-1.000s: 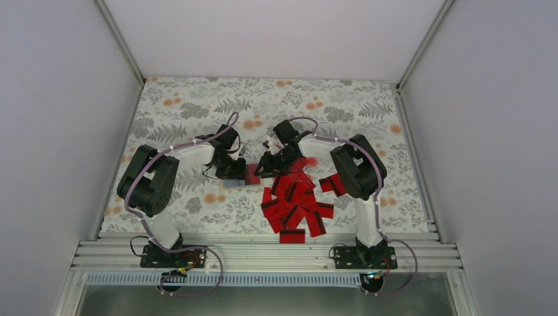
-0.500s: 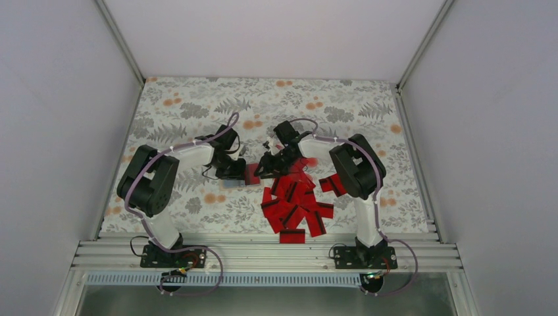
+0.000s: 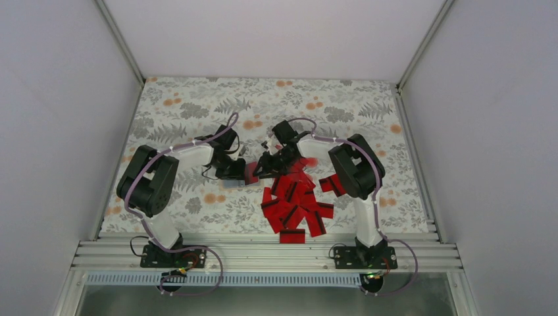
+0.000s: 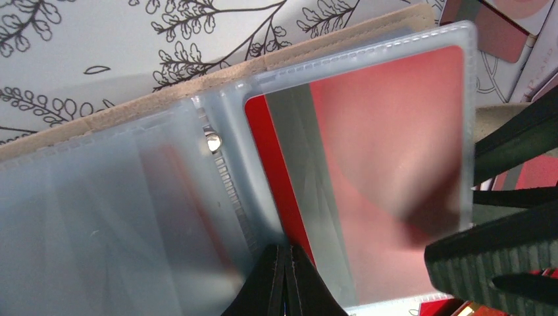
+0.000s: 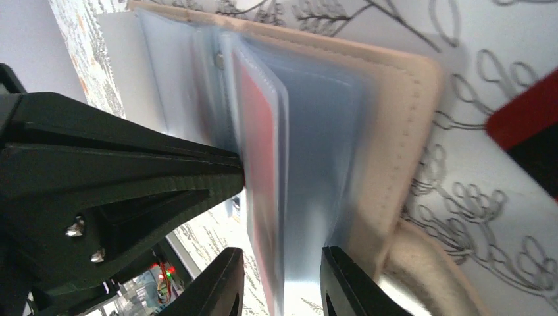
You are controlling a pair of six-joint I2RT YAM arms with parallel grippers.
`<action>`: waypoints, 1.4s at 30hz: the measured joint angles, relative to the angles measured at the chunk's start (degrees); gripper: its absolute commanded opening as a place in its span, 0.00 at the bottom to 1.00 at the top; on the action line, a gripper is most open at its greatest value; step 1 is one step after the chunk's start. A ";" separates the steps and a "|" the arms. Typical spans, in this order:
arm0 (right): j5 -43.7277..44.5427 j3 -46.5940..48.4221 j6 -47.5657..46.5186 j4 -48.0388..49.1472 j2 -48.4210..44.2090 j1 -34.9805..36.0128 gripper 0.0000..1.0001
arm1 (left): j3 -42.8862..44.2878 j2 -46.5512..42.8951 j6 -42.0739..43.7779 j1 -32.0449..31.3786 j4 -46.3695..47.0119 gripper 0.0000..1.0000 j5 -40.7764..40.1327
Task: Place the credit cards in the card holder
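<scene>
The card holder (image 4: 329,43) lies open on the flowered surface (image 3: 197,105), near its middle, between the two arms; its tan cover faces down and its clear sleeves (image 4: 99,217) fan upward. One red card (image 4: 381,151) with a grey stripe sits inside the right-hand sleeve. The left fingers (image 4: 273,286) are pressed together at the near edge of the sleeves, by the fold; whether a sleeve is caught between them I cannot tell. The right fingers (image 5: 220,289) are spread, one on either side of the raised sleeves and the card within; whether they press on the plastic is unclear. The rest of the credit cards (image 3: 296,204) lie in a loose red heap just right of and nearer than the holder, overlapping one another; two more, overlapping, lie a little apart on the right.
</scene>
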 measured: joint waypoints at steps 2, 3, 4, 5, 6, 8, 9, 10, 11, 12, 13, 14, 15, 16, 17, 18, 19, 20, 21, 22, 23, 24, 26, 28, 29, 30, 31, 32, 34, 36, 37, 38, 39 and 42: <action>-0.02 0.42 -0.11 -0.02 0.02 0.31 0.30 | 0.00 -0.04 0.00 -0.02 -0.02 0.02 0.00; -0.07 0.68 -0.17 -0.02 0.02 0.52 0.30 | 0.00 -0.09 0.00 -0.04 -0.04 0.02 -0.02; -0.13 0.94 -0.22 -0.02 0.02 0.74 0.30 | 0.00 -0.09 0.00 -0.07 -0.04 0.02 -0.02; -0.22 1.20 -0.24 -0.04 0.02 0.98 0.30 | 0.00 -0.11 0.00 -0.04 -0.07 0.02 -0.02; -0.22 1.46 -0.35 -0.04 0.02 1.20 0.30 | 0.00 -0.11 0.00 -0.07 -0.07 0.02 -0.02; -0.22 2.12 -0.55 -0.11 0.02 1.73 0.30 | 0.00 -0.11 0.00 -0.07 -0.11 0.02 -0.04; -0.17 2.43 -0.63 -0.15 0.02 1.97 0.30 | 0.00 -0.13 0.00 -0.07 -0.13 0.02 -0.04; -0.13 2.73 -0.74 -0.31 0.02 2.19 0.30 | 0.00 -0.17 -0.02 -0.07 -0.20 0.02 -0.09; -0.04 3.02 -0.87 -0.52 0.02 2.38 0.30 | 0.02 -0.22 -0.04 -0.07 -0.26 0.02 -0.24; 0.07 3.39 -1.05 -0.74 0.02 2.58 0.30 | 0.02 -0.28 -0.04 -0.11 -0.35 0.02 -0.42; 0.07 3.58 -1.09 -0.87 0.02 2.73 0.30 | 0.11 -0.35 -0.07 -0.13 -0.55 0.02 -0.63; 0.07 3.80 -1.16 -0.98 0.02 2.86 0.30 | 0.17 -0.44 -0.09 -0.17 -0.85 0.02 -0.92; 0.09 4.04 -1.25 -1.07 0.02 2.99 0.30 | 0.28 -0.52 -0.17 -0.22 -1.22 0.02 -1.25; 0.09 4.22 -1.29 -1.22 0.02 3.13 0.30 | 0.39 -0.66 -0.20 -0.22 -1.64 0.03 -1.70; 0.09 4.42 -1.33 -1.38 0.02 3.21 0.30 | 0.52 -0.85 -0.22 -0.22 -2.23 0.03 -2.21; 0.09 4.61 -1.40 -1.42 0.04 3.30 0.30 | 0.61 -1.11 -0.24 -0.22 -2.71 0.03 -2.62; 0.07 4.85 -1.46 -1.49 0.09 3.41 0.31 | 0.85 -1.55 -0.35 -0.22 -3.67 0.03 -3.32; 0.04 5.20 -1.49 -1.60 0.20 3.50 0.31 | 1.07 -2.03 -0.42 -0.22 -4.35 0.03 -3.82; 0.00 5.60 -1.51 -1.60 0.39 3.58 0.31 | 1.36 -2.71 -0.52 -0.20 -5.16 0.03 -4.48; -0.02 6.05 -1.53 -1.62 0.61 3.67 0.31 | 1.66 -3.63 -0.68 -0.07 -5.86 0.03 -5.07; -0.04 6.54 -1.55 -1.64 0.90 3.78 0.31 | 1.88 -4.59 -0.85 0.02 -6.43 0.04 -5.55; -0.07 6.91 -1.57 -1.68 1.11 3.87 0.31 | 2.12 -5.73 -1.11 0.13 -7.02 0.04 -5.92; -0.22 7.91 -1.64 -1.97 1.66 4.13 0.31 | 2.45 -8.09 -1.73 0.63 -7.93 0.04 -6.60; -0.31 8.94 -1.68 -2.21 2.21 4.50 0.31 | 2.49 -10.03 -2.14 1.33 -8.70 0.04 -7.08; -0.48 9.51 -1.70 -2.29 2.54 4.70 0.31 | 2.49 -10.69 -2.27 1.66 -9.09 0.04 -7.26; -0.63 10.08 -1.68 -2.47 2.89 4.92 0.31 | 2.49 -11.39 -2.47 2.05 -9.55 0.04 -7.52; -0.81 10.75 -1.70 -2.62 3.34 5.16 0.31 | 2.49 -12.02 -2.69 2.43 -10.01 0.04 -7.80; -0.94 11.39 -1.70 -2.71 3.76 5.35 0.32 | 2.49 -12.66 -2.89 2.80 -10.47 0.04 -8.17; -1.27 13.20 -1.77 -2.95 4.96 5.97 0.32 | 2.47 -13.92 -3.19 3.50 -11.30 0.04 -8.68; -1.57 14.56 -2.01 -3.23 5.75 6.60 0.32 | 2.16 -15.65 -3.28 4.24 -11.89 0.05 -9.38; -1.75 15.32 -2.14 -3.54 6.14 6.95 0.32 | 2.03 -16.48 -3.32 4.55 -12.28 0.05 -9.66; -1.95 16.02 -2.19 -3.78 6.43 7.26 0.33 | 1.84 -17.49 -3.39 4.94 -12.72 0.05 -9.99; -2.21 17.00 -2.34 -4.04 6.84 7.56 0.33 | 1.70 -18.36 -3.43 5.31 -13.18 0.05 -10.32; -3.41 20.24 -2.60 -4.04 8.50 8.59 0.33 | 1.36 -20.92 -3.45 6.38 -14.51 0.05 -11.54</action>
